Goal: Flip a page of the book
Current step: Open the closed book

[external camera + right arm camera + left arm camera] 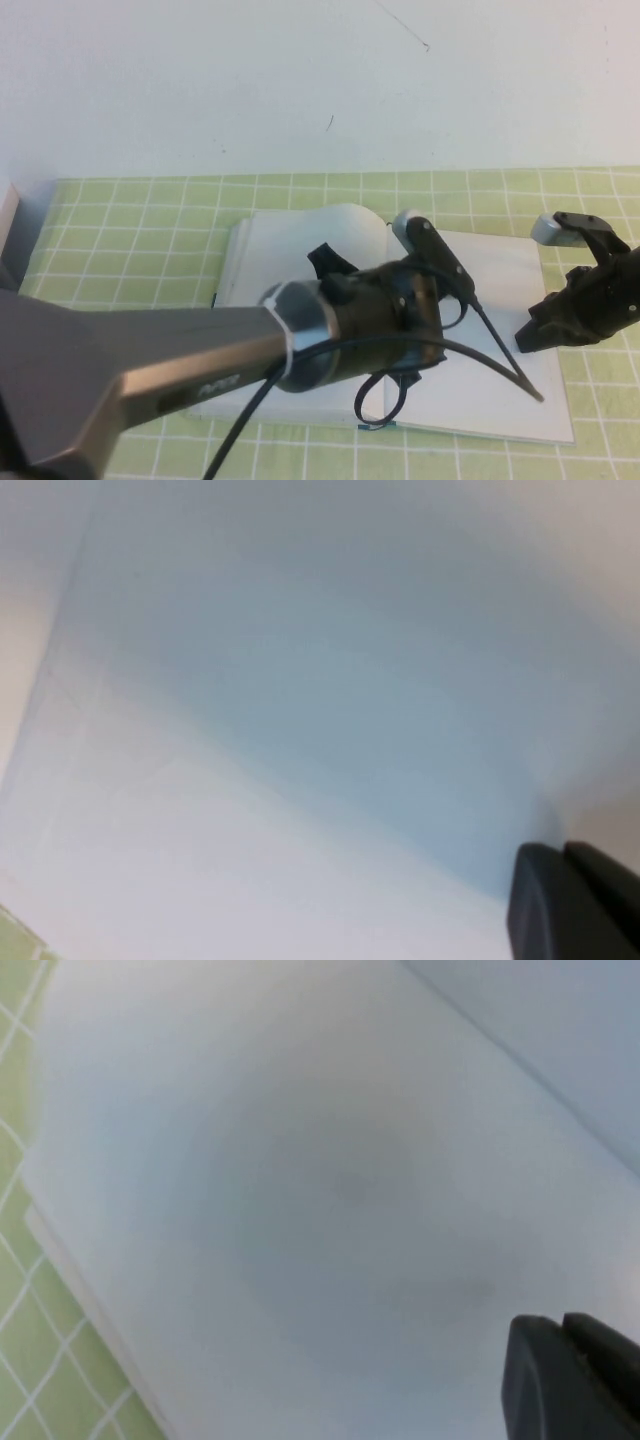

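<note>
Paper, thin & white: the page (345,225) arches up near the spine of the book (505,300), blank face showing, its edge lifted w/ the left arm (150,370) across it. Judged light, floppy, easy to crease or tear; slick too, so a pinch at the free outer edge or a light drag w/ a pad looks safer than grabbing mid-sheet. Book itself lies open & flat on the worktop (130,220), green check mat under it, thick block, prob. heavy enough to stay put while a sheet is pulled over. Left claw (425,290) sits low over the middle of the book by the raised page; it's shut and has no paper. Left wrist view shows only blank white paper very close and a bit of mat at the book's edge. Right claw (535,335) is at the book's right edge, tips down just over the right-hand page, fully closed, holding nothing visible. White wall (300,80) behind.
</note>
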`<state>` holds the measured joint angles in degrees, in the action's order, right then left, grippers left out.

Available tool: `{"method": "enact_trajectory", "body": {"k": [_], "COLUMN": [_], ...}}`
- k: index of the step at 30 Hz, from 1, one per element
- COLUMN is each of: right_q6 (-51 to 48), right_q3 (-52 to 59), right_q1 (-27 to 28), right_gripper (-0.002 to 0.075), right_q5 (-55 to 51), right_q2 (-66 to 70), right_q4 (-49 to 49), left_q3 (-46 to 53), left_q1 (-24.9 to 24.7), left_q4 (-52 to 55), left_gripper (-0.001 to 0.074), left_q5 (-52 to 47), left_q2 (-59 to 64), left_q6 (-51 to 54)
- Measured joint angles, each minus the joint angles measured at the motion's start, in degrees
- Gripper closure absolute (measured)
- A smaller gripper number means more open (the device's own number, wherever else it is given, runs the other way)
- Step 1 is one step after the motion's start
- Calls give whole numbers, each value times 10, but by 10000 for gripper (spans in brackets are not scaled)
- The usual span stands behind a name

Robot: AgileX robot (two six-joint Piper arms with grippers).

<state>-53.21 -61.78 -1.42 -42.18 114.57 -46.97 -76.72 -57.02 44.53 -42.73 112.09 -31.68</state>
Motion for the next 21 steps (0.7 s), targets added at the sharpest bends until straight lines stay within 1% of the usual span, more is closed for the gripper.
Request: {"method": "enact_trajectory", "body": {"k": [4,9,13,18,21], "right_q6": [0,0,-3,-68,-113], "right_q3": [0,6,7,45,89], "right_q1": [-1,-2,-2,-2,-2], "right_gripper": [727,727,727,727,727], "right_q5": [0,2,3,30,59], "right_q2": [-6,-39,-101,-228,-304], "right_q4": [8,34,26,-44,-91], "left_q3": [0,3,29,117,184], "left_q1": [11,42,72,114,126], "left_q4": [-26,-42,-45,-60,-63], "left_gripper": [737,737,737,737,737], "left_q5": [-3,-3,33,110,141], "left_q2": [-49,-97,-160,-284,-360], "left_q6": [-4,-11,-35,-64,-72]}}
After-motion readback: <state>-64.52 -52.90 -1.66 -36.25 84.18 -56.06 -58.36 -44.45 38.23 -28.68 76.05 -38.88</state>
